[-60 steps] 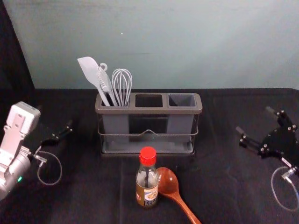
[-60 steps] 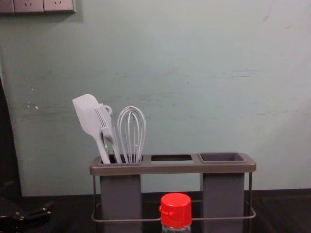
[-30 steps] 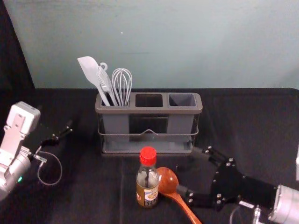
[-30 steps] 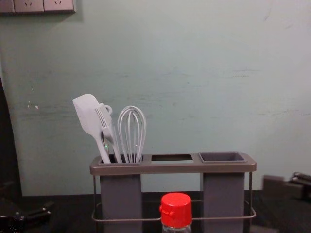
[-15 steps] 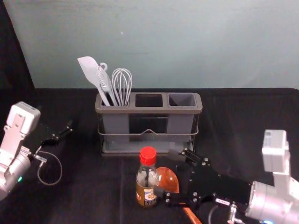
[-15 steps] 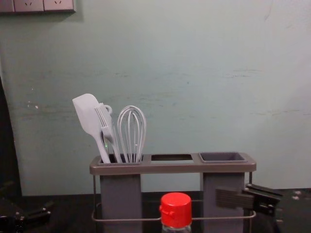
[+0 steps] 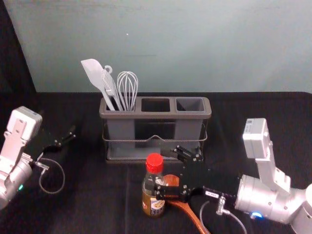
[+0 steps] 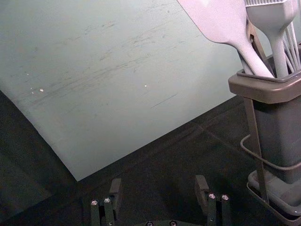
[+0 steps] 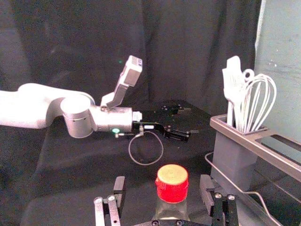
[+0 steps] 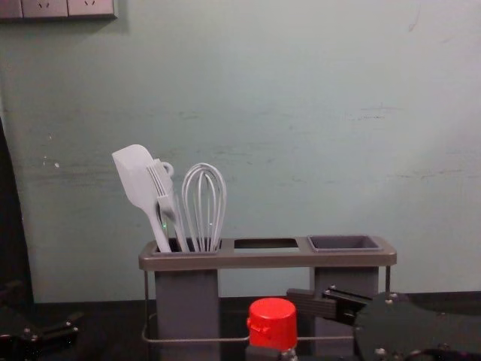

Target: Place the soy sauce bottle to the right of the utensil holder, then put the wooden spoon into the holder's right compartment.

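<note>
Both steps remain: red-capped glass bottle [image 7: 149, 189], brown wooden spoon [image 7: 171, 181] before grey plastic holder [image 7: 155, 116]. Right gripper [image 7: 163, 172] wide open around bottle, empty; left gripper [image 8: 158, 184] idle at left, open.

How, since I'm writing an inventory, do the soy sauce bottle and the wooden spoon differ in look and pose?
The soy sauce bottle stands upright; the wooden spoon lies down. The bottle has a red cap and a label; the spoon is plain reddish brown. Both are in front of the utensil holder.
</note>
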Robot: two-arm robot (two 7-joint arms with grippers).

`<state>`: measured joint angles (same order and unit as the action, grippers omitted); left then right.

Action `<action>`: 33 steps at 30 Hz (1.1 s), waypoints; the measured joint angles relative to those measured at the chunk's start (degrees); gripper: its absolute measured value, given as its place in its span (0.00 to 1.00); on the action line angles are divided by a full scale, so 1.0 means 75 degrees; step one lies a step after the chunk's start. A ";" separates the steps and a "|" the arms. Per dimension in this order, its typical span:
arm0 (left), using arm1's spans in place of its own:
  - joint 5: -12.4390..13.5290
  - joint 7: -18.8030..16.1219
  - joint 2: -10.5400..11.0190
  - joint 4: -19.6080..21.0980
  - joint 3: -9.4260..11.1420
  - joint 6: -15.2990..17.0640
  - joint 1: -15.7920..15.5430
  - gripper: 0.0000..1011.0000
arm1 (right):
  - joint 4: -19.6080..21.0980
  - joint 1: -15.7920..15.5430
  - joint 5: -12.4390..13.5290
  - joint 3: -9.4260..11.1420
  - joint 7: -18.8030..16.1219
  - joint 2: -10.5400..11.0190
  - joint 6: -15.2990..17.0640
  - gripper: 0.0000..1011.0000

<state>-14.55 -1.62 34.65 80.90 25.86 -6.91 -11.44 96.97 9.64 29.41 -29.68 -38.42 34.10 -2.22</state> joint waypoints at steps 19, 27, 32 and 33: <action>0.0001 0.0000 0.0000 0.0000 0.0000 0.0000 0.0000 1.00 | -0.0701 0.0728 -0.0172 -0.0379 0.0221 -0.0511 0.0239 0.99; 0.0000 0.0000 0.0000 0.0000 0.0000 0.0000 0.0000 1.00 | -0.0698 0.0728 -0.0178 -0.0377 0.0227 -0.0507 0.0239 0.99; 0.0001 0.0000 0.0000 0.0000 0.0000 0.0000 0.0001 1.00 | -0.0684 0.0719 -0.0171 -0.0367 0.0225 -0.0500 0.0238 0.94; 0.0000 0.0000 0.0000 0.0000 0.0000 0.0000 0.0000 1.00 | -0.0682 0.0717 -0.0170 -0.0367 0.0225 -0.0500 0.0238 0.92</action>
<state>-14.55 -1.62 34.64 80.90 25.86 -6.91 -11.43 91.86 15.02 28.13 -32.43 -36.74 30.35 -0.43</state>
